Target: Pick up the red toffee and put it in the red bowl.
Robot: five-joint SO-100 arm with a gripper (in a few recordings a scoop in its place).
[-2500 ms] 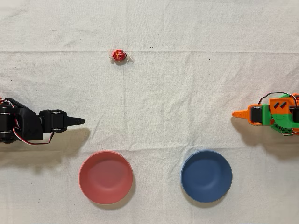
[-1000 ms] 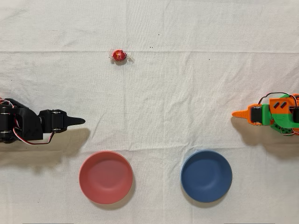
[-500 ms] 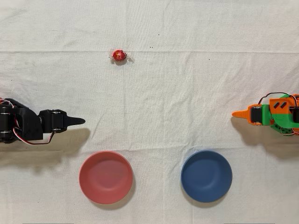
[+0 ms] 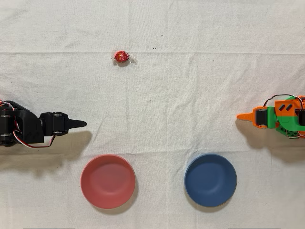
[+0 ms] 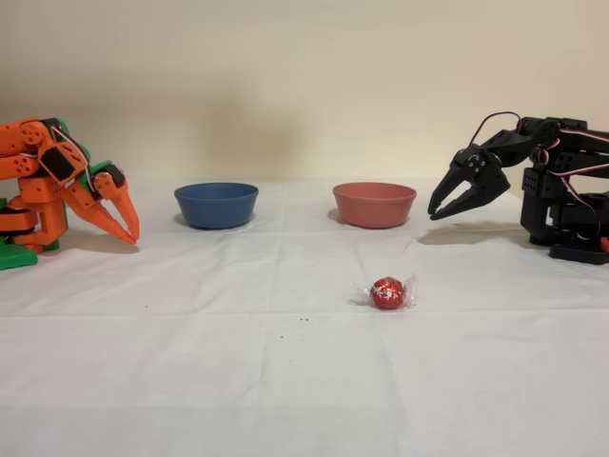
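The red toffee (image 4: 121, 56) lies alone on the white cloth, shiny red foil with clear twisted ends; in the fixed view the red toffee (image 5: 387, 292) sits in front of the bowls. The salmon-red bowl (image 4: 107, 181) is empty and stands below and right of my black gripper (image 4: 82, 123) in the overhead view. That gripper hovers at the left edge, well away from the candy, its fingers together and holding nothing. From the side, my gripper (image 5: 436, 213) points down just right of the red bowl (image 5: 374, 204).
A dark blue bowl (image 4: 210, 180) of the same size stands right of the red one in the overhead view, and the blue bowl (image 5: 216, 204) shows at the left in the fixed view. The idle orange arm (image 4: 276, 117) rests at the right edge. White cloth covers the table.
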